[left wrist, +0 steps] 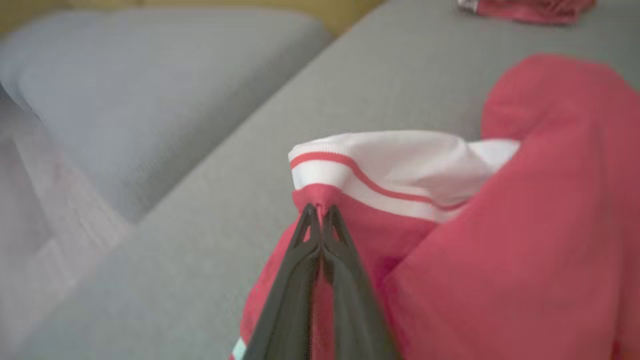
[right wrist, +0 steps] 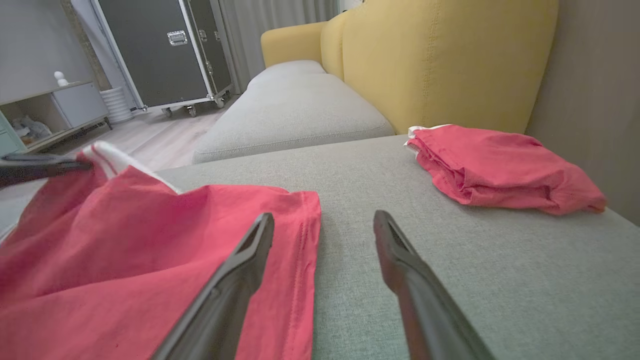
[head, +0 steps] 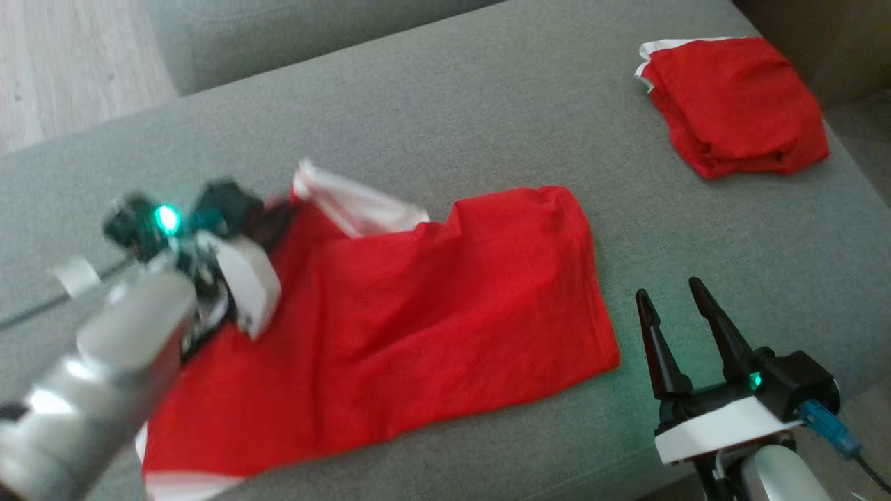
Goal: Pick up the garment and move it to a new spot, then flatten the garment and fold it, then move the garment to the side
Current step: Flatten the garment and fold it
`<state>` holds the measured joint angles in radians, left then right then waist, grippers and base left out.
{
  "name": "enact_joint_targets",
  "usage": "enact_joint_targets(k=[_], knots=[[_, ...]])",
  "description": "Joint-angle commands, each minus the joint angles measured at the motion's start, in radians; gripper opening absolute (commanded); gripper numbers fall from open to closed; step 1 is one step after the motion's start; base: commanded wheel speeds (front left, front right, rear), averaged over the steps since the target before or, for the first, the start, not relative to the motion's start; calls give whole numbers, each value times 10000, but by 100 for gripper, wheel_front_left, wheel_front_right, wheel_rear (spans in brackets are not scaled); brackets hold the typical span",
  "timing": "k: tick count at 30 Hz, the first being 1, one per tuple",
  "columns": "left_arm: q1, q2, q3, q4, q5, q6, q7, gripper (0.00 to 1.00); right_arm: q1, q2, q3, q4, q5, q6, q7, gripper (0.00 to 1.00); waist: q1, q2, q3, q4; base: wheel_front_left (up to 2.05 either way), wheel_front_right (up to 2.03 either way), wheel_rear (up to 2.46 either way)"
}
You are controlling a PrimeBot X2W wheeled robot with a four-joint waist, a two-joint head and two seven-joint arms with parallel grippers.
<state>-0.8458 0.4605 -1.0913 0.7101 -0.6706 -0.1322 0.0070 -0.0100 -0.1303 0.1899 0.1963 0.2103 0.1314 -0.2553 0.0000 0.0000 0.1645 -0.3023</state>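
A red garment (head: 431,313) with white striped trim lies spread on the grey sofa seat (head: 487,118). My left gripper (left wrist: 320,210) is shut on the garment's left edge, just below the white trim (left wrist: 400,170), and lifts that corner off the seat. In the head view the left gripper (head: 275,216) is blurred at the garment's upper left corner. My right gripper (head: 672,292) stands open to the right of the garment, above the seat, holding nothing. In the right wrist view its fingers (right wrist: 240,270) frame the garment's (right wrist: 150,250) right hem.
A second red garment (head: 734,104) lies folded at the seat's far right corner, near the yellow backrest (right wrist: 440,60). Another grey cushion (right wrist: 290,110) adjoins the seat. A black wheeled case (right wrist: 160,50) and a low shelf (right wrist: 50,110) stand on the wooden floor beyond.
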Motion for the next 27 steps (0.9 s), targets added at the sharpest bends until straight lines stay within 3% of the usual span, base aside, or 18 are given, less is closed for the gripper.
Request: enact_joint_targets(k=[1, 7, 12, 16, 26, 27], knots=[[-933, 192, 540, -53, 140, 70, -342, 0, -111, -15, 144, -247, 38, -7, -65, 100, 0, 0, -119, -18, 0, 0, 0], [-2178, -205, 953, 408, 648, 542, -2036, 0, 245, 10, -97, -244, -16, -7, -65, 100, 0, 0, -683, 276, 0, 0, 0], [-1948, -257, 1093, -113, 726, 709, -2521, 0, 538, -4, -272, -330, -63, -7, -65, 100, 0, 0, -1071, 897, 0, 0, 0], [-497, 28, 1118, -1136, 471, 1051, -2614, 0, 746, 27, -386, -394, -86, -7, -65, 100, 0, 0, -1229, 1478, 0, 0, 0], [4212, 758, 662, -4396, -288, 2527, -2664, 0, 1026, 16, -624, -528, -127, -7, -65, 100, 0, 0, -1090, 2843, 0, 0, 0], [4480, 754, 588, -4582, -300, 2587, -2667, 21, 1014, 5, -608, -526, -122, -7, -65, 100, 0, 0, -1074, 2944, 0, 0, 0]])
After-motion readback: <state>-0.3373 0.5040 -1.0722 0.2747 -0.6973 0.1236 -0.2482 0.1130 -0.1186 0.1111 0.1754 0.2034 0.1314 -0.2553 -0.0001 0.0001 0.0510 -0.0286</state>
